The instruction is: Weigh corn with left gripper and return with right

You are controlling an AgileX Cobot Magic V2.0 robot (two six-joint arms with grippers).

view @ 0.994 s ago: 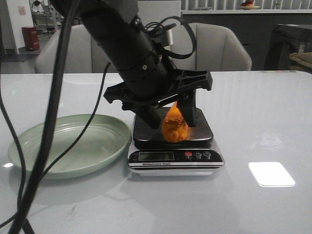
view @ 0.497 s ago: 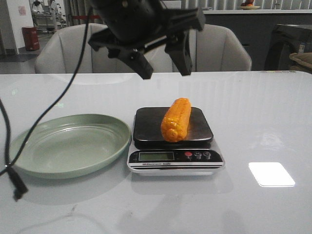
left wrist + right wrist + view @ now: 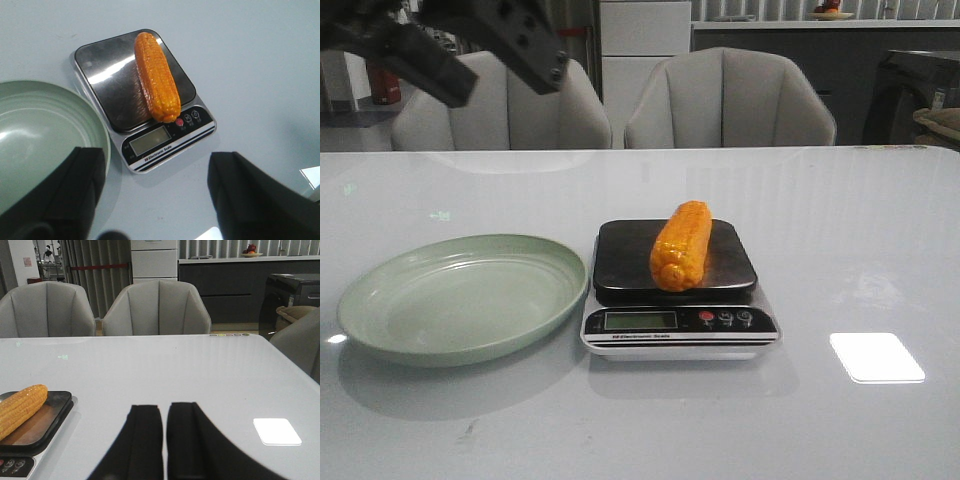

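Note:
The corn (image 3: pixel 681 246) lies lengthwise on the dark platform of the scale (image 3: pixel 680 331). It is free of both grippers. My left gripper (image 3: pixel 506 88) is open and empty, high above the table at the far left, well away from the corn. In the left wrist view the corn (image 3: pixel 156 75) and scale (image 3: pixel 186 77) lie below the wide-open left gripper (image 3: pixel 156 160). My right gripper (image 3: pixel 164 410) is partly open and empty over bare table to the right of the scale (image 3: pixel 50 415). The corn (image 3: pixel 20 407) shows at that view's edge. The right gripper is out of the front view.
A pale green plate (image 3: pixel 380 300) stands empty just left of the scale, and also shows in the left wrist view (image 3: pixel 30 105). Two grey chairs (image 3: pixel 730 100) stand behind the table. A bright light patch (image 3: pixel 876 357) lies on the table right of the scale.
My left gripper let go of the corn on the scale, rose, and swung up and to the left. The corn stays lying on the platform.

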